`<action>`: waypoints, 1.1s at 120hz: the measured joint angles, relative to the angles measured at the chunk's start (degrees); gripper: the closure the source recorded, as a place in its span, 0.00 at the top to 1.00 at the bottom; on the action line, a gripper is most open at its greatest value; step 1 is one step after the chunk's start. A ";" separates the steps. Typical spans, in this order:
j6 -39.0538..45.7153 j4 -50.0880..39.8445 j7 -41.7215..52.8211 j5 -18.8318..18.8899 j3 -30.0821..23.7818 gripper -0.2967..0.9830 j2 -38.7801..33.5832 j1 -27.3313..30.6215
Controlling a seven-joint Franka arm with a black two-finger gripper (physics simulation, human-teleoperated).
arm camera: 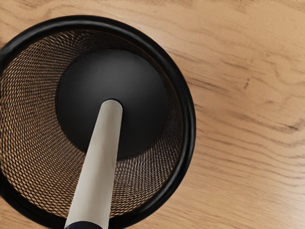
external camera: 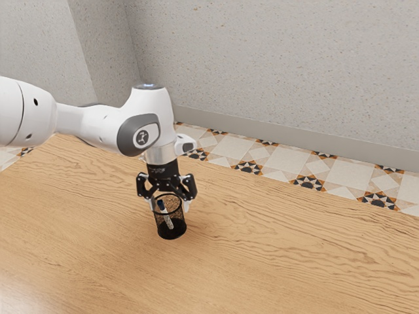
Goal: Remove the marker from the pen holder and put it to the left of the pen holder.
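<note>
Hovering wide-spread at the pen holder (external camera: 173, 230) on the bench (external camera: 294, 261), our pincer (external camera: 169, 203) has the marker (arm camera: 97, 162) leaning inside it; should we catch the rim (arm camera: 189, 124) while closing, we could drag or topple the holder too.

- An indoor room; home or office, the pictures cannot settle.
- Speckled, pale grey walls (external camera: 275, 65) meet in a corner above a plain baseboard (external camera: 294, 140).
- Star-patterned floor tiles (external camera: 281, 159) lie beyond a wood-grained table (external camera: 294, 261).
</note>
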 joint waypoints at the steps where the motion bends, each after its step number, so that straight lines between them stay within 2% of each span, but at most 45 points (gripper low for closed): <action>1: 0.00 0.00 -0.02 0.02 0.00 0.77 0.00 0.01; 23: -0.03 -0.08 -0.30 0.31 0.00 0.73 -0.19 0.20; 53: -0.35 -0.44 -1.10 0.39 0.00 0.37 -0.96 0.54; 69: -0.56 -0.44 -1.59 0.40 -0.02 0.25 -0.96 0.56; 104: -1.18 -0.30 -3.00 1.20 0.03 0.18 -3.16 0.87; 132: -4.40 -0.36 -3.99 1.90 0.04 0.18 -9.76 2.99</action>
